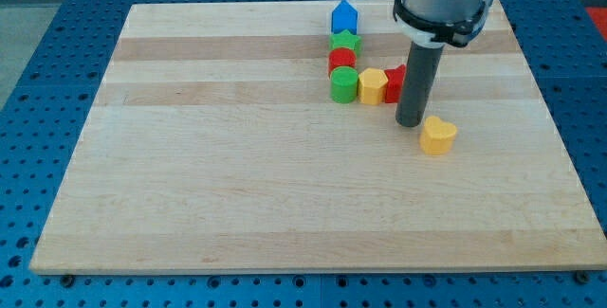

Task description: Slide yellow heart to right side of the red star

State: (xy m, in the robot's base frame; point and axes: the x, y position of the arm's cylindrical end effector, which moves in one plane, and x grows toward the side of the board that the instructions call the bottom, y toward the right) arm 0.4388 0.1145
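The yellow heart (437,135) lies on the wooden board right of centre. My tip (411,122) rests on the board just to the heart's upper left, close to it. The red star (395,82) sits above the tip, partly hidden behind the rod. It touches a yellow block (372,86) on its left.
A green round block (343,84) sits left of the yellow block. Above it stand a red round block (341,61), a green star (345,41) and a blue house-shaped block (344,16) in a column. The board's right edge (560,137) is well clear of the heart.
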